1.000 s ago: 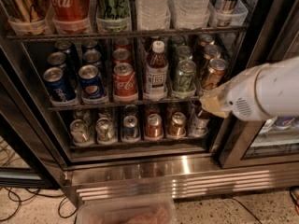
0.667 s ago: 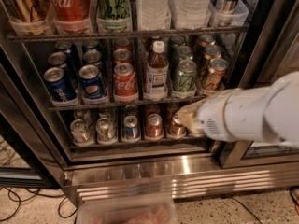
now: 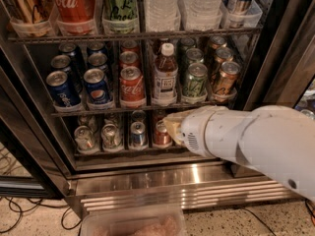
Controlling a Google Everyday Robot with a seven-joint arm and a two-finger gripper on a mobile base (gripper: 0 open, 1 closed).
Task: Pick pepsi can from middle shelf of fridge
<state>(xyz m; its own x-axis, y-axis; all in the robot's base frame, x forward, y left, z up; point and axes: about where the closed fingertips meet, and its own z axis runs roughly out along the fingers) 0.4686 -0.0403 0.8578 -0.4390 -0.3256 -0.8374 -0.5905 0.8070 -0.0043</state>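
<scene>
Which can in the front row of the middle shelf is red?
The Coca-Cola can, third from the left, between a blue pepsi can and the bottle. The gripper is below it, to the right.

pepsi can (image 3: 98, 86) upright, middle shelf (image 3: 140, 107) front row; jaws below that shelf, seemingly just before copper can (image 3: 160, 134)

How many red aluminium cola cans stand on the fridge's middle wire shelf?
3 red cans: front, middle, rear, in one column left of the white-capped plastic bottle. More may be hidden behind. The robot's white hand is below the bottle.
</scene>
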